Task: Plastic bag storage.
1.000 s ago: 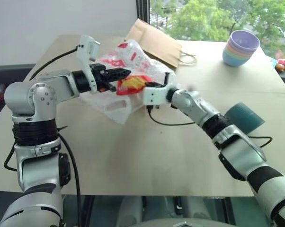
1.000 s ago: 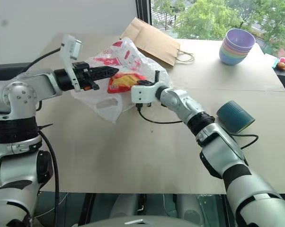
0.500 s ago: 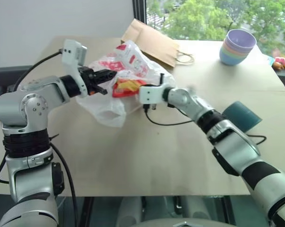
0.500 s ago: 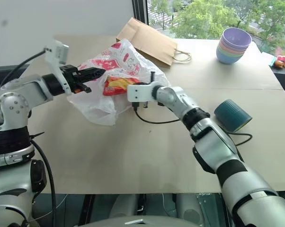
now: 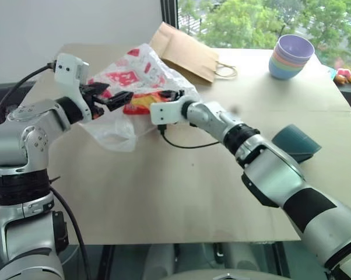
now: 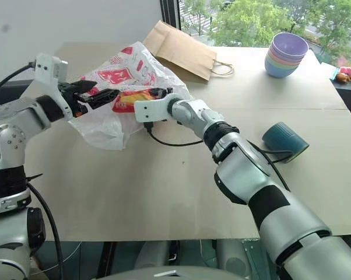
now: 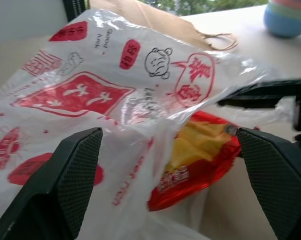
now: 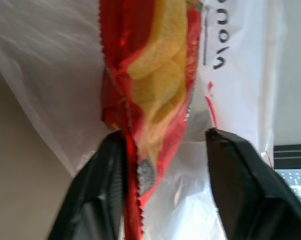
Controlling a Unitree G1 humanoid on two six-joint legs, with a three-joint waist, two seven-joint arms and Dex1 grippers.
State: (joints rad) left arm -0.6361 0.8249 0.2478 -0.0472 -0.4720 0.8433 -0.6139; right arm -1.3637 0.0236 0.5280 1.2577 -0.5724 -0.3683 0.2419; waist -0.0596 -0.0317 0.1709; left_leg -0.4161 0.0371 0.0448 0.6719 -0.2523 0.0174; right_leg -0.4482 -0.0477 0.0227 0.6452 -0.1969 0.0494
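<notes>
Both pincers meet at the plastic bag (image 5: 134,73).

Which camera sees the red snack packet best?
The right wrist view: the snack packet hangs large and close between the open right gripper's fingers. The left wrist view shows it partly under the plastic bag. The eye views show it small, between both grippers.

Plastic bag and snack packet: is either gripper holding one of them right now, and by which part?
Nothing is held. The left gripper is wide open around the plastic bag; the right gripper is open, the red snack packet between its fingers.
</notes>
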